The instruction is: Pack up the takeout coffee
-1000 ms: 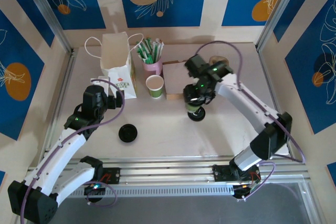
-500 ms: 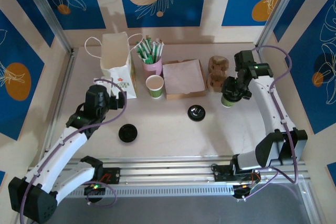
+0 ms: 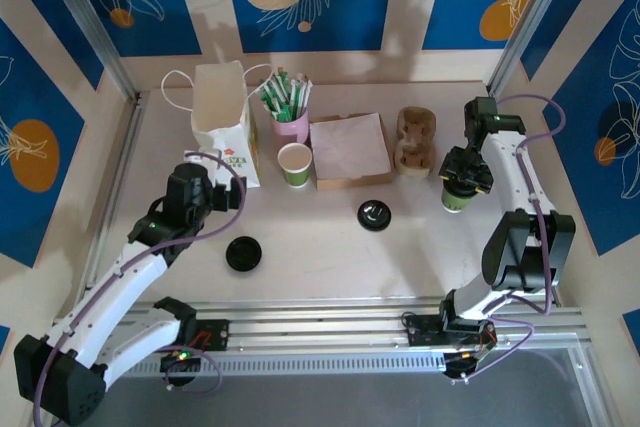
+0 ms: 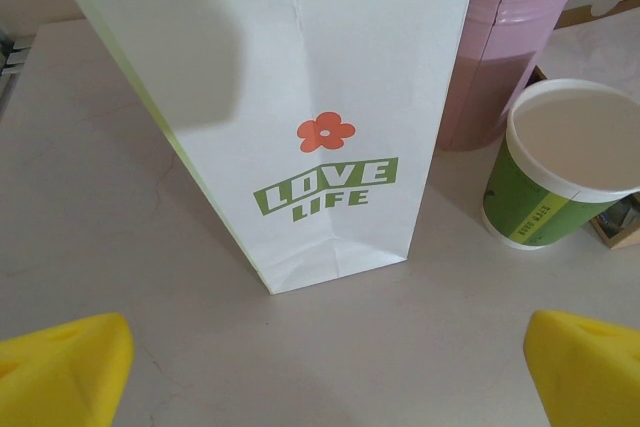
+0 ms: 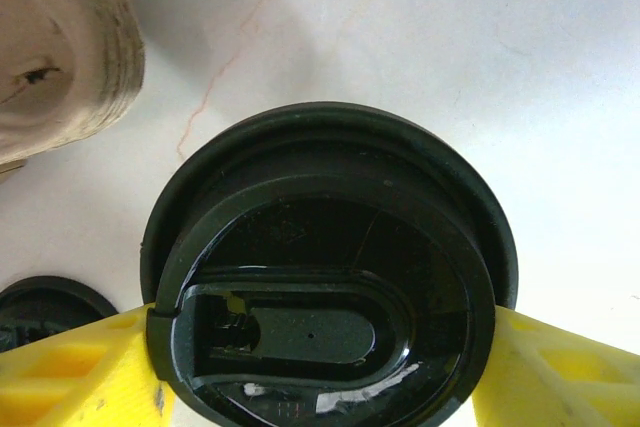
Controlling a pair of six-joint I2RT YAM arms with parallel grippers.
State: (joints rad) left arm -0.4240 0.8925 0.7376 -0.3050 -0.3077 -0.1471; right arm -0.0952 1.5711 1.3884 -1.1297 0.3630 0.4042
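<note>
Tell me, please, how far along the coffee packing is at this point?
Done: one coffee cup wears its black lid. In hand: the right gripper grips that cup beside the pulp carrier. Left: it must go into the paper bag, which the open left gripper faces; a second cup stands lidless, and two spare lids lie loose.

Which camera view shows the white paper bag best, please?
The left wrist view: the paper bag stands close up, flower and LOVE LIFE print readable. The top view shows it small, from above, handles visible.
</note>
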